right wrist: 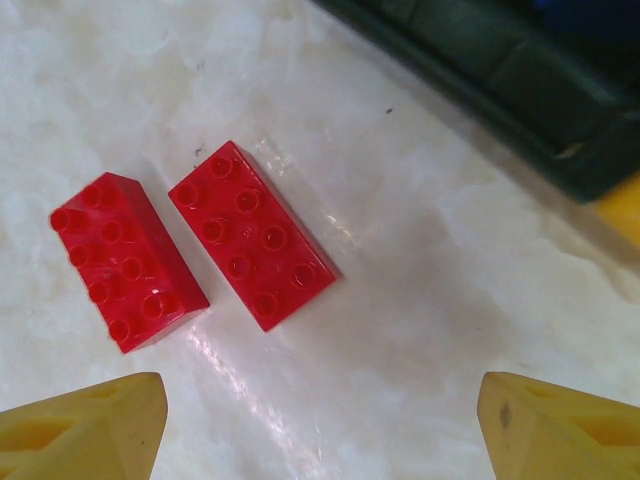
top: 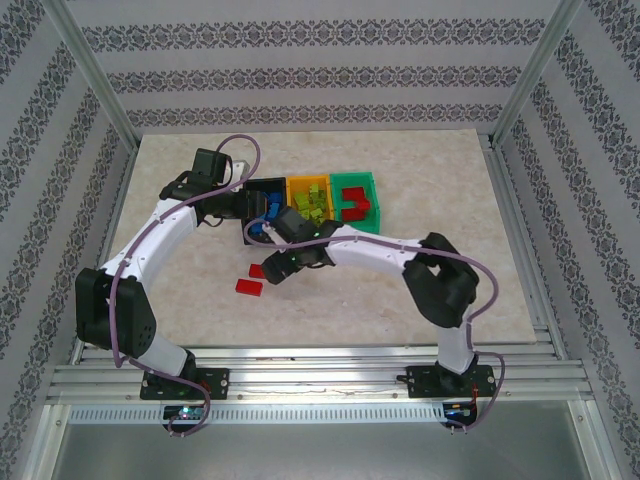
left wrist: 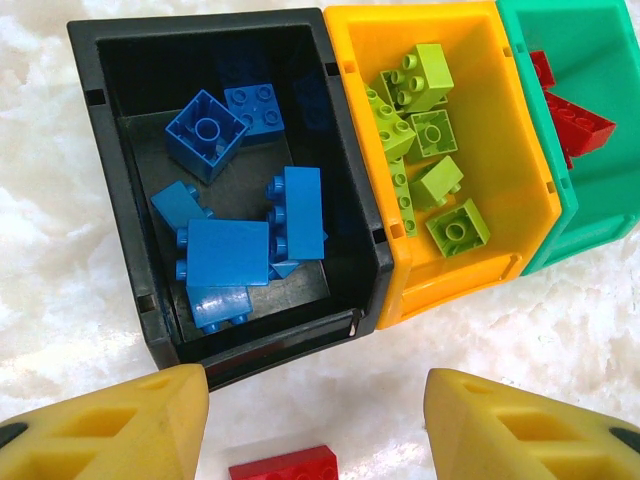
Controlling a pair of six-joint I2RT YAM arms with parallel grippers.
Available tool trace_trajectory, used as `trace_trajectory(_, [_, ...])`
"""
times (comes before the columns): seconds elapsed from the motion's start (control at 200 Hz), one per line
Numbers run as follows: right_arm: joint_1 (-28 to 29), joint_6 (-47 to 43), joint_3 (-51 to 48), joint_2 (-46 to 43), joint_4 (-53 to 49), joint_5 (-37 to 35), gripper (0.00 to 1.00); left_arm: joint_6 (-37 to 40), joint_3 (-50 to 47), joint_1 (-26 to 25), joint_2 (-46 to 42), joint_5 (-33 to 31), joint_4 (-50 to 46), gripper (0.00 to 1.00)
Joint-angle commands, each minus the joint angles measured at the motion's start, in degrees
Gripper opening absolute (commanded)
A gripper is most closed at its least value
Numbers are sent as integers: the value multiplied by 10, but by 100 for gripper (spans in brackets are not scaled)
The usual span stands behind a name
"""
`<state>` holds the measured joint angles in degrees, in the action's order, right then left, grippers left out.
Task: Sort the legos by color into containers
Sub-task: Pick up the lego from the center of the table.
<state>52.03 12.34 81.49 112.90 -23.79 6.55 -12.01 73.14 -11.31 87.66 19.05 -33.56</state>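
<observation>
Three bins stand in a row. The black bin [left wrist: 108,200] holds several blue legos [left wrist: 228,250], the orange-yellow bin [left wrist: 465,285] several yellow-green legos [left wrist: 420,78], and the green bin [left wrist: 590,235] red legos [left wrist: 578,120]. Two red legos [right wrist: 252,235] [right wrist: 125,262] lie flat on the table, studs up, in front of the black bin [right wrist: 500,90]. My left gripper [left wrist: 318,420] hangs open high over the black bin, a red lego [left wrist: 285,465] on the table in front of the bin. My right gripper [right wrist: 320,430] is open and empty, a little short of the two red legos.
The marble-patterned tabletop [top: 400,290] is bounded by patterned walls and metal posts. In the top view the two arms meet near the black bin [top: 268,187], the right gripper [top: 282,264] beside the red legos [top: 248,288], the left gripper [top: 252,210] just behind it.
</observation>
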Motion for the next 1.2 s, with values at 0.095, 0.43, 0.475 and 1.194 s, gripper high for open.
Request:
trace_trajectory(0.095, [24, 0, 69, 58, -12, 12, 81, -2, 14, -3, -9, -25, -12, 59])
trace_trajectory(0.43, [27, -13, 92, 114, 1, 12, 77, -30, 9, 18, -14, -69, -17, 59])
trace_trajectory(0.475, [29, -12, 94, 120, -1, 12, 75, -35, 9, 24, -13, -68, -17, 59])
trace_trajectory(1.194, [29, -22, -33, -2, 27, -87, 27, -45, 8, 50, -4, -22, -6, 60])
